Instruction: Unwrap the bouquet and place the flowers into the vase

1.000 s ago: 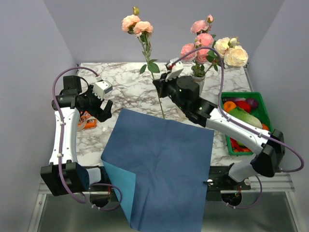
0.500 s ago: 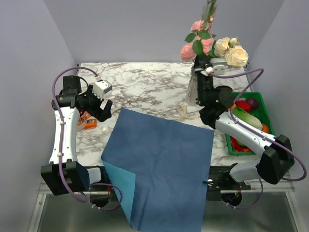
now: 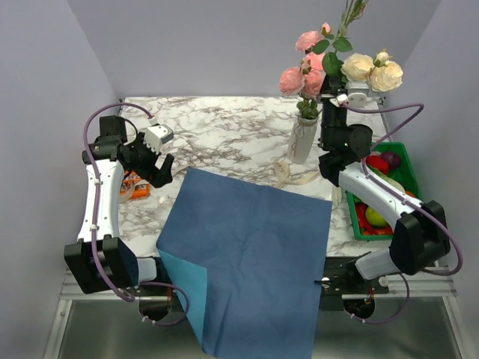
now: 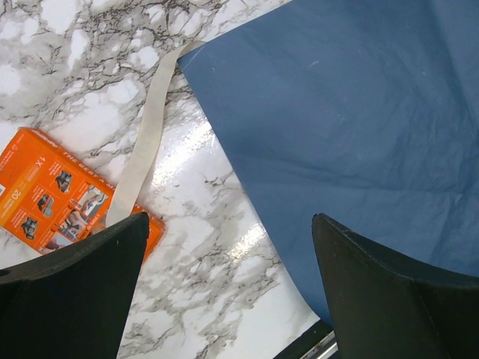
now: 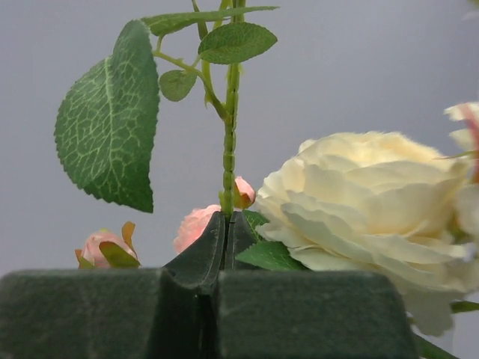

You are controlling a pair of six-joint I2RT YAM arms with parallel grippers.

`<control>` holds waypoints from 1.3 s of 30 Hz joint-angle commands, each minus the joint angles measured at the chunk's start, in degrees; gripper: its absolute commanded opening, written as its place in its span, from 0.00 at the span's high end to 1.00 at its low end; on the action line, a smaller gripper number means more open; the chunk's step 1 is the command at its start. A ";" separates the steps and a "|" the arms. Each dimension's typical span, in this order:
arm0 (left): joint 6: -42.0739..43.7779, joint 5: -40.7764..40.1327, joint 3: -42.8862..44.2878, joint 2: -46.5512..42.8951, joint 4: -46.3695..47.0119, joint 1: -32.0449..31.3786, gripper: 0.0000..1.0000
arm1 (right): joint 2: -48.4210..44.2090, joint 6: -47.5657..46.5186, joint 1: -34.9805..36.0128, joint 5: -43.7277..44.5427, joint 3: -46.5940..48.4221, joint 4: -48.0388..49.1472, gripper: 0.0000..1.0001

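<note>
The off-white vase stands at the back right and holds pink roses and cream roses. Just right of it my right gripper points up, shut on one green flower stem whose bloom runs out of the top of the view. In the right wrist view the closed gripper pinches that stem beside a cream rose. The bouquet's blue paper lies spread flat, hanging over the front edge. My left gripper hangs open and empty at its left corner.
A beige ribbon lies loose by the vase's foot, and another strip runs beside an orange box at the left. A green crate of toy produce sits at the right edge under my right arm.
My right arm has swung the held flower from over the middle of the table to the right of the vase and raised it. The left arm has not moved.
</note>
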 commanded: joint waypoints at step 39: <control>1.56 0.92 5.67 5.48 -2.74 1.20 0.01 | 4.01 -0.93 -0.29 2.53 -15.65 18.06 0.99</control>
